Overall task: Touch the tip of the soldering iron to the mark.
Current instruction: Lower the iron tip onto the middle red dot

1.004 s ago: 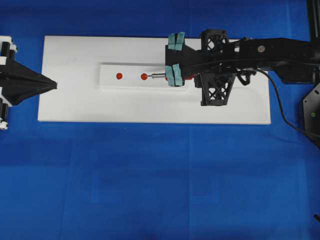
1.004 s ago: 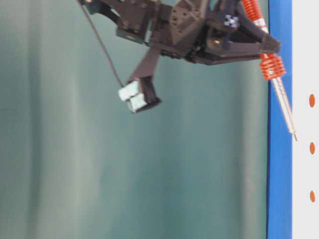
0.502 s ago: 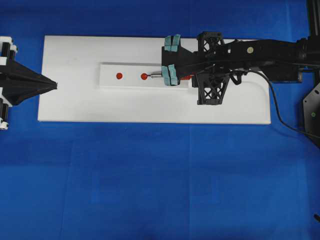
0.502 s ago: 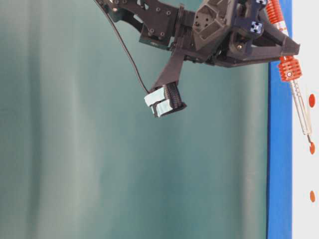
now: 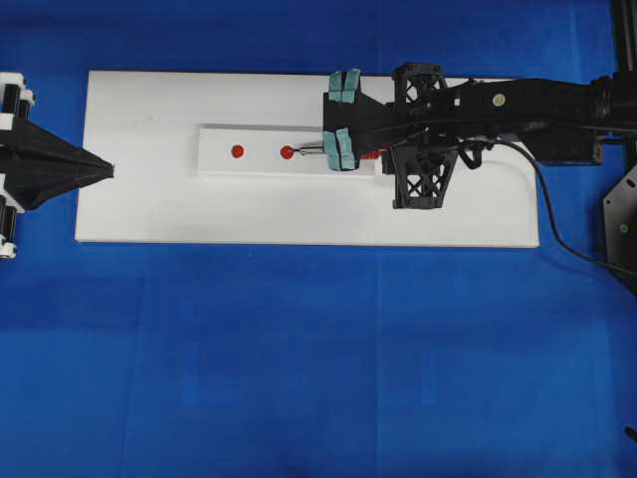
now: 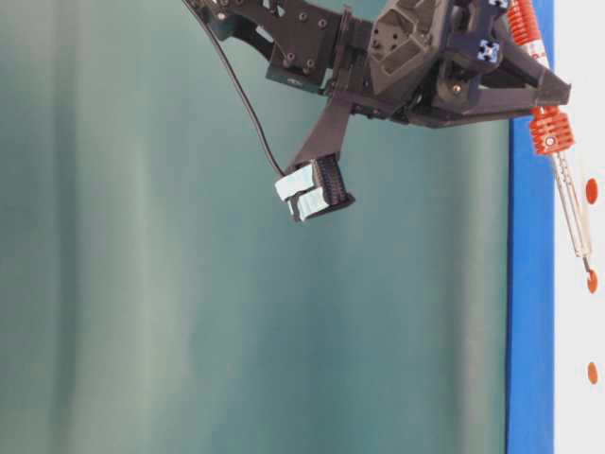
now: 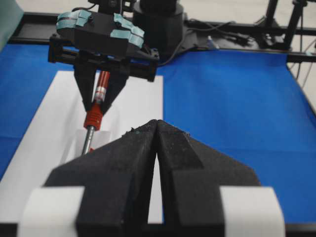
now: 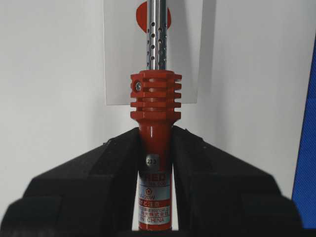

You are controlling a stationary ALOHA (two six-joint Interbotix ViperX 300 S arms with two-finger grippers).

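From overhead, the right gripper (image 5: 343, 149) is clasping the soldering iron (image 5: 317, 151), whose tip is sitting on the mark (image 5: 287, 152) just ahead of the fingers, on the white block (image 5: 249, 167). The left gripper (image 5: 107, 168), clenched with nothing in it, is resting well apart. At table level, the iron (image 6: 567, 194) is slanting down from the gripper with its tip meeting the mark (image 6: 592, 281). The left wrist view is showing its own jaws pressed together, the iron (image 7: 95, 112) beyond them. In the right wrist view, the fingers (image 8: 106, 165) are pinching the red handle (image 8: 155, 163).
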